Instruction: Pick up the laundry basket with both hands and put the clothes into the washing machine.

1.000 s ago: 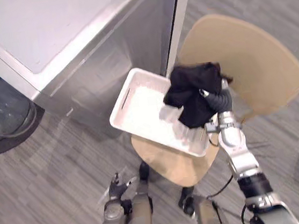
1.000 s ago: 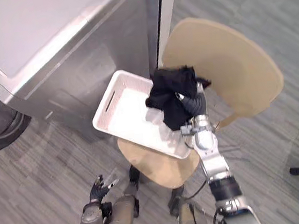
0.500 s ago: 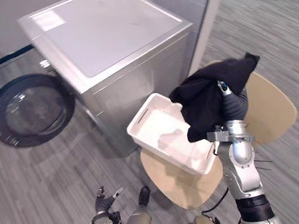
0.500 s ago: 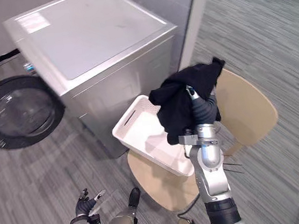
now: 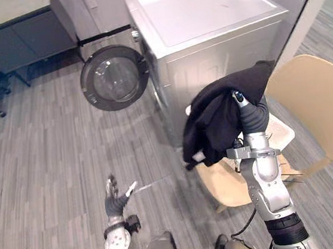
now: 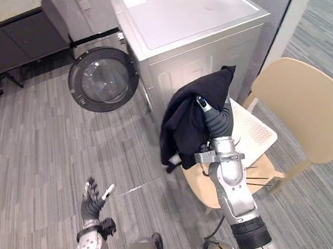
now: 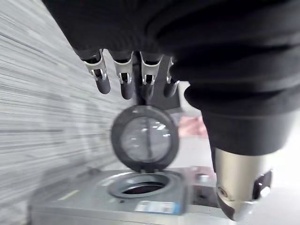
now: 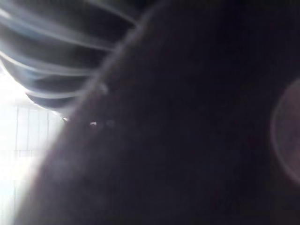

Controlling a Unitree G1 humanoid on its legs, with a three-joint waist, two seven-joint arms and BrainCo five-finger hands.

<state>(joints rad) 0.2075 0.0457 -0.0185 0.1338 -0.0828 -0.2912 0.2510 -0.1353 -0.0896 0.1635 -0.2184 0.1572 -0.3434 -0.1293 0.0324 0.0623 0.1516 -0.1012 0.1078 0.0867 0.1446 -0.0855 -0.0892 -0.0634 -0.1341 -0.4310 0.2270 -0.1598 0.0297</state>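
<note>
- The black garment (image 5: pixel 217 119) is out of the white laundry basket (image 5: pixel 280 131), which sits on the tan chair (image 5: pixel 323 103) at the right of the frame. Nothing is in the washing machine (image 5: pixel 203 24) yet; its round door (image 5: pixel 115 77) stands open, upper centre.
- The garment hangs draped over the right hand (image 5: pixel 237 99), centre-right. The hand clasps the garment.
- The left hand (image 5: pixel 116 197), lower left, is empty, its fingers (image 7: pixel 125 75) released.

Right hand (image 5: pixel 251 115) largely covered by black garment (image 5: pixel 214 122); laundry basket (image 6: pixel 250 132), beside the washing machine (image 6: pixel 198 31), mostly hidden behind both.
</note>
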